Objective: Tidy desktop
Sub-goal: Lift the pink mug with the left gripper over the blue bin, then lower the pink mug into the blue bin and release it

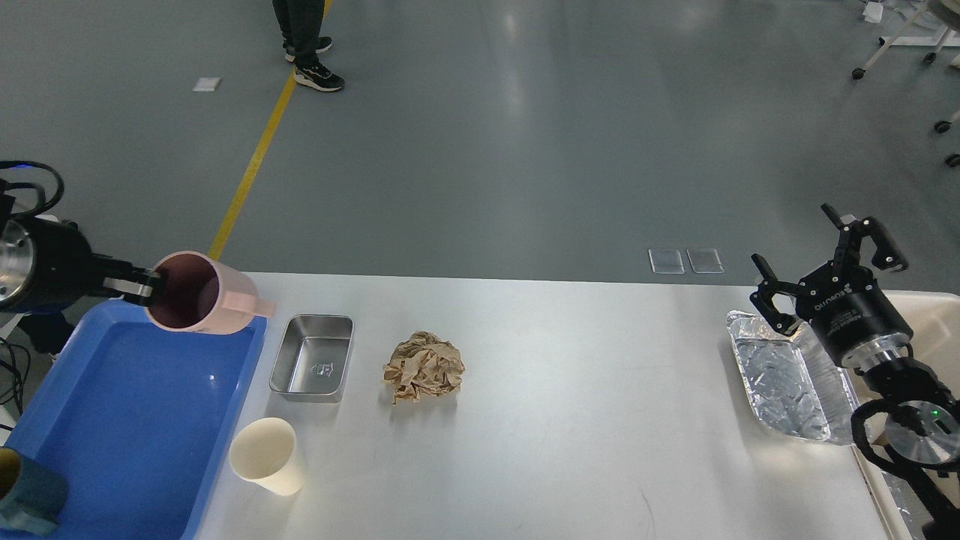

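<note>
"ROBOTIQ" is printed on the right gripper (821, 259), whose fingers are spread apart above the foil tray (784, 382) at the right edge of the desktop (600, 420) (long axis front to back). The left gripper (146, 286) is clamped on a pink mug's (206, 294) rim over the blue tray's (127, 420) far corner.

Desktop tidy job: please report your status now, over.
Left gripper shut on pink mug, above blue tray. Right gripper open, empty. Desktop holds paper ball, steel pan, paper cup, foil tray.

Lab or workshop hall: grey coated floor (525, 150), yellow floor line (251, 169), wheeled stand bases (900, 45), standing person's legs (304, 41).
</note>
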Robot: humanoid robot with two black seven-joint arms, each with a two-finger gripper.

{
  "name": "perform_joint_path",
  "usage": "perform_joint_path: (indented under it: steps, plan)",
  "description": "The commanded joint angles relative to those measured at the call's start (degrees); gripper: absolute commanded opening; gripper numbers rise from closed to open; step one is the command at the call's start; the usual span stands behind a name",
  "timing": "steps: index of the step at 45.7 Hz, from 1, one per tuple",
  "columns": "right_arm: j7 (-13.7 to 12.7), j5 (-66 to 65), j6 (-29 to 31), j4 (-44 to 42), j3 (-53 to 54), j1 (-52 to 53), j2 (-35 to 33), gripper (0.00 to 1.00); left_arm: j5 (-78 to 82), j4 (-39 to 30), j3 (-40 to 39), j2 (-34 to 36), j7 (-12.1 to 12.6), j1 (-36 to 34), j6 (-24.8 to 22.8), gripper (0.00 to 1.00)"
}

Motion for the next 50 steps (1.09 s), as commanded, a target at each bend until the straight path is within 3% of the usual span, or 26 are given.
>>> perform_joint_path:
  steps: [1, 19, 32, 50]
  plan:
    - [-0.01, 0.0, 0.01, 0.02, -0.06, -0.09, 0.02, 1.0, -0.06, 0.08, 0.3, 5.58, -0.84, 3.53, -0.04, 0.0]
    - [-0.01, 0.0, 0.01, 0.11, -0.06, -0.53, -0.07, 1.0, -1.56, 0.43, 1.35, 9.28, -1.9, 13.72, 1.54, 0.0]
    - [-0.01, 0.0, 0.01, 0.02, -0.06, -0.7, -0.07, 1.0, -1.56, 1.31, 2.76, 8.66, -2.43, 22.42, 4.96, 0.0]
    - [0.08, 0.0, 0.01, -0.06, -0.14, -0.79, 0.02, 1.0, -1.56, 6.59, 2.76, 3.92, -3.04, 26.73, 8.13, 0.0]
